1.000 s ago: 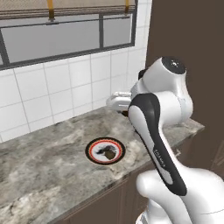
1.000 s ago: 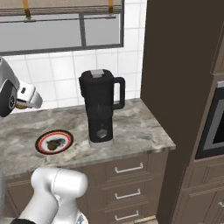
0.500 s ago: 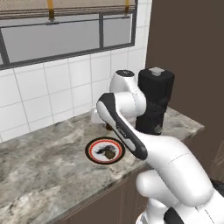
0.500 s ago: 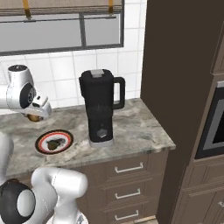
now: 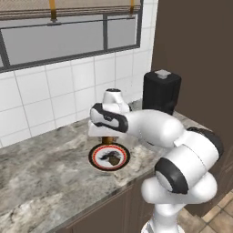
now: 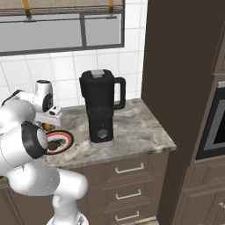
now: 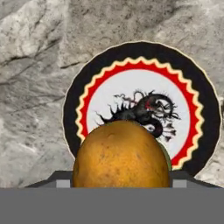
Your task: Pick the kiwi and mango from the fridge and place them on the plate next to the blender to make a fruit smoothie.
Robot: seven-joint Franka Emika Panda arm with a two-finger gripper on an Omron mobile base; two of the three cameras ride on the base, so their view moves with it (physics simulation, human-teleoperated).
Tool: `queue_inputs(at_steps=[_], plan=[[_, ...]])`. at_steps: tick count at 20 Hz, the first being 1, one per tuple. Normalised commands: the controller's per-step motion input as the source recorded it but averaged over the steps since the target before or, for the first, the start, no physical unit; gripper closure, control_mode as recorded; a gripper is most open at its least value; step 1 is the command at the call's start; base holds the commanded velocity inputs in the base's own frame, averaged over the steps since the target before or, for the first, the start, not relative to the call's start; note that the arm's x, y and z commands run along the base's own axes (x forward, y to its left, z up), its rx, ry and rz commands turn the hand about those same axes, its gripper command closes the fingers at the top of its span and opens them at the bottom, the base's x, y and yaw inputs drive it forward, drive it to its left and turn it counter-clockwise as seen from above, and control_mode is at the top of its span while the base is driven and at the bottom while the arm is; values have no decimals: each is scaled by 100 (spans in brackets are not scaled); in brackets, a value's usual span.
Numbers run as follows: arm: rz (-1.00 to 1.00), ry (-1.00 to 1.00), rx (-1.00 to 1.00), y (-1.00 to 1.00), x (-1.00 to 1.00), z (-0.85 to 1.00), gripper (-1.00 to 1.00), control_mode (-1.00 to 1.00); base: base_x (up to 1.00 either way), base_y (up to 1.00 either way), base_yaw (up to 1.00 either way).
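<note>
Mango [image 7: 121,155] hangs in hand [image 5: 108,139] above plate [image 7: 140,92] (rim clear around).

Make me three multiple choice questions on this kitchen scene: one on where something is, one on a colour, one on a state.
1. Where is the plate?
A. On the counter beside the blender
B. On top of the blender
C. Inside a drawer

2. What colour is the blender?
A. White
B. Black
C. Red

3. What is the pincer doing?
A. Open and empty
B. Shut on the mango above the plate
C. Shut on the blender handle

Answers:
1 A, the plate lies on the counter beside the blender.
2 B, its jug and base are black.
3 B, the pincer holds the mango with the plate below.
</note>
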Motion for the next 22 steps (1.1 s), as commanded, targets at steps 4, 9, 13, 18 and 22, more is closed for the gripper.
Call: queue_inputs(at_steps=[4, 9, 13, 18, 22], plan=[[0, 3, -13, 32, 78, -99, 100, -100, 0, 0, 0], [0, -2, -14, 14, 52, -74, -100, -100, 0, 0, 0], [-2, 0, 0, 0, -2, 1, -100, -100, 0, 0, 0], [-5, -2, 0, -8, -44, 64, -100, -100, 0, 0, 0], [-2, -7, 2, -54, -100, 88, -100, -100, 0, 0, 0]])
